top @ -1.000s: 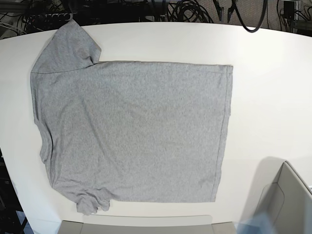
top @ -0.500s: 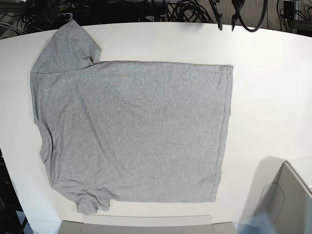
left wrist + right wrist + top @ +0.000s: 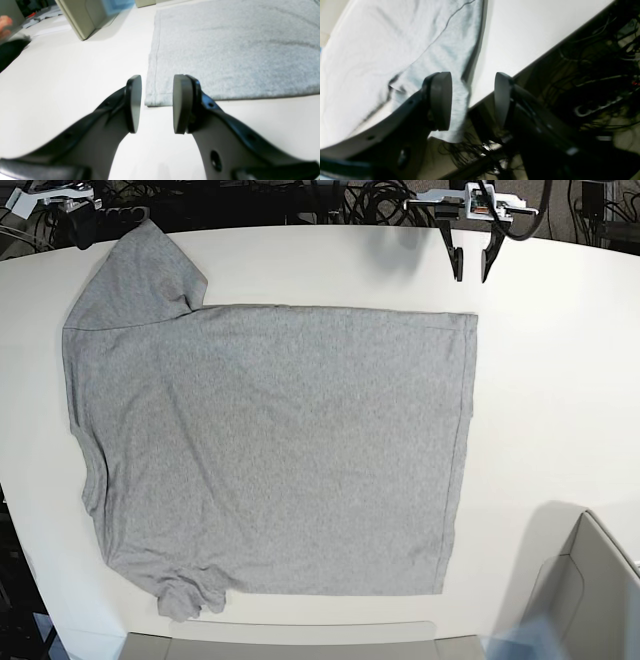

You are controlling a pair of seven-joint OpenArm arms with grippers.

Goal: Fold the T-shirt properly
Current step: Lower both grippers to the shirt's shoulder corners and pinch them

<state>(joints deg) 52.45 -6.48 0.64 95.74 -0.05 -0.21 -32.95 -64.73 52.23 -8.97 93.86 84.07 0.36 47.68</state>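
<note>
Base view: both claws just dropped in at the table's far edge. My left claw (image 3: 472, 268) gapes near the T-shirt (image 3: 270, 450) hem corner, right claw (image 3: 472, 100) wide by the sleeve, so grabbing comes next.

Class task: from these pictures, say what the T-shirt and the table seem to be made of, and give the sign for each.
T-shirt: soft knitted cloth, probably cotton jersey; heathered grey, matte, with a stitched hem and soft wrinkles.
Table: hard, smooth white top, perhaps laminate or painted board; even colour, faint sheen, clean curved edge. The exact material is not certain.

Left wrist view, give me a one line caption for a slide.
Open left gripper poised above the white table, lined up with the hem corner of the flat grey T-shirt.
</note>
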